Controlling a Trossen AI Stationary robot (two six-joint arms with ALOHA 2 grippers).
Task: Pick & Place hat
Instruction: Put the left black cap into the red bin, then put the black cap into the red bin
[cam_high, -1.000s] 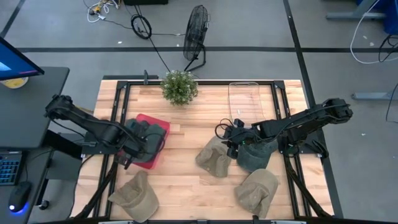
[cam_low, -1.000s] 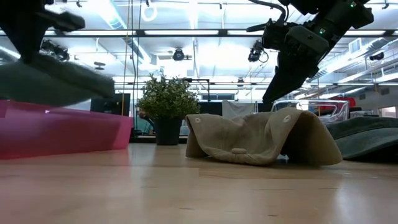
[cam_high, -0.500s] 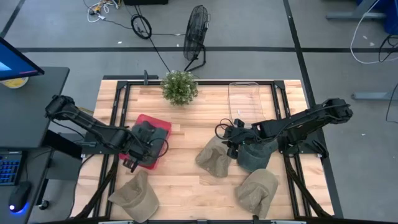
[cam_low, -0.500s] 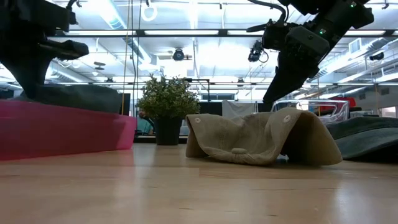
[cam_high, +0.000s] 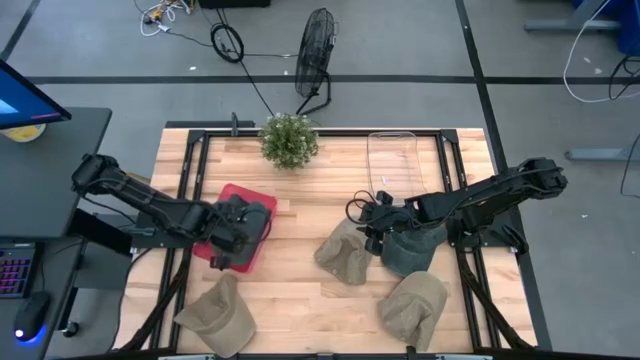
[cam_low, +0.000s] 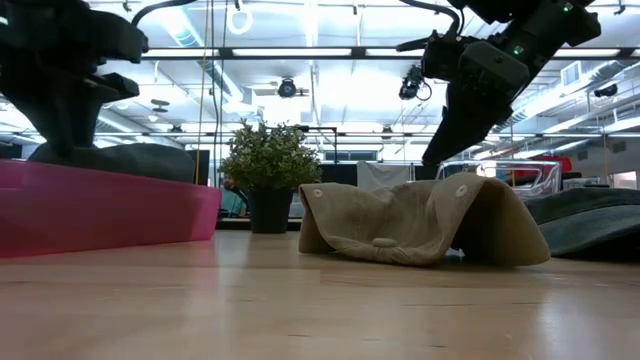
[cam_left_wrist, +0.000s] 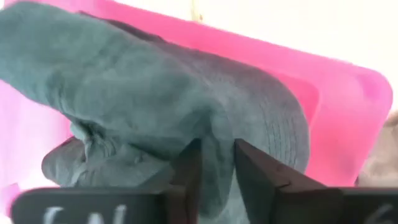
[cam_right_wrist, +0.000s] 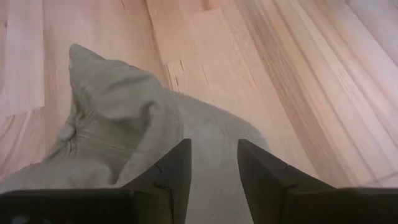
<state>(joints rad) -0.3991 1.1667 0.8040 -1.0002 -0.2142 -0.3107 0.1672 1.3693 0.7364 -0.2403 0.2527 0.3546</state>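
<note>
A dark green hat (cam_left_wrist: 155, 93) lies in the pink bin (cam_high: 246, 190) at the table's left, crown up and rising over the bin's wall (cam_low: 110, 210). My left gripper (cam_left_wrist: 217, 168) stands over it, fingers apart, with a fold of the hat between them. My right gripper (cam_right_wrist: 214, 168) hangs open just above a tan hat (cam_high: 343, 252) at mid-table. In the low view it (cam_low: 435, 155) is clear of that hat (cam_low: 420, 220). My left gripper comes at the dark green hat from above, a finger on either side of a raised fold (cam_left_wrist: 219, 146) of its cloth. Whether the fingers touch that fold, I cannot tell. The hat rests in the bin.
Another dark green hat (cam_high: 405, 250) lies under the right arm. Two more tan hats (cam_high: 215, 312) (cam_high: 412, 305) lie near the front edge. A potted plant (cam_high: 288, 138) and a clear container (cam_high: 392, 160) stand at the far side.
The dark green hat, hanging above the pink bin a second ago, has come down into it and now lies still there. My left gripper went down with it over the bin.
</note>
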